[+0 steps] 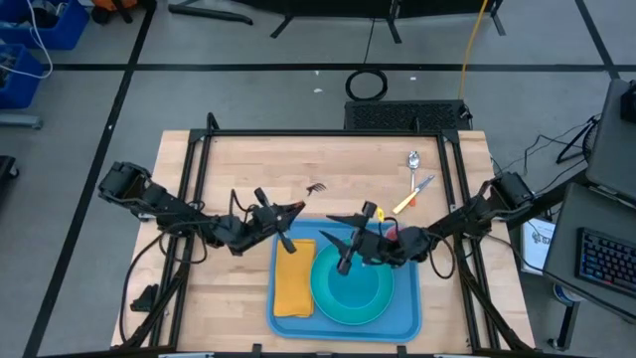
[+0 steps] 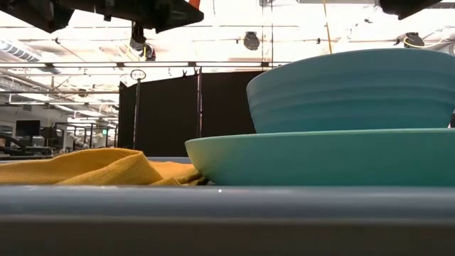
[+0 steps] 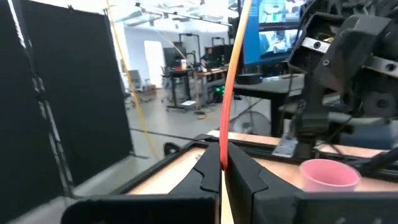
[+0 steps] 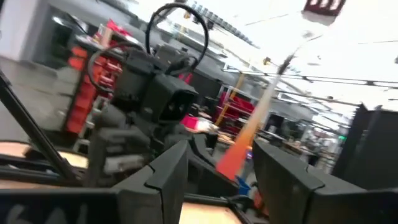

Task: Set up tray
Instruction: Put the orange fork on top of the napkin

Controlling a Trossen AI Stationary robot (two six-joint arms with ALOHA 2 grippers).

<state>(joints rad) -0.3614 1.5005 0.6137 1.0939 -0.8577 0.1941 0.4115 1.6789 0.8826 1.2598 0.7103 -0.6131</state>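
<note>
The blue tray (image 1: 407,316) lies at the table's near middle and holds a folded yellow cloth (image 1: 292,280) and a teal plate (image 1: 328,298) with a teal bowl (image 2: 355,89) standing on it. My left gripper (image 1: 286,213) hovers over the tray's far left corner, shut on an orange-handled fork (image 1: 314,188). My right gripper (image 1: 341,241) hangs open above the plate. In the right wrist view the fork (image 4: 239,149) shows beyond the gap between its fingers (image 4: 165,174), and I see no touch. My left gripper pinches the fork's orange handle (image 3: 222,149) between its two shut fingers (image 3: 245,177). The fingers reach about level from the table's left. The fork is lifted clear of the table and tray, and its tines (image 1: 317,187) point toward the far right.
A spoon (image 1: 412,159) and a yellow-handled knife (image 1: 410,196) lie on the wood at the far right. A pink cup (image 3: 329,174) stands by my right arm. A black frame (image 1: 328,132) runs around the table. Bare wood lies left of the tray.
</note>
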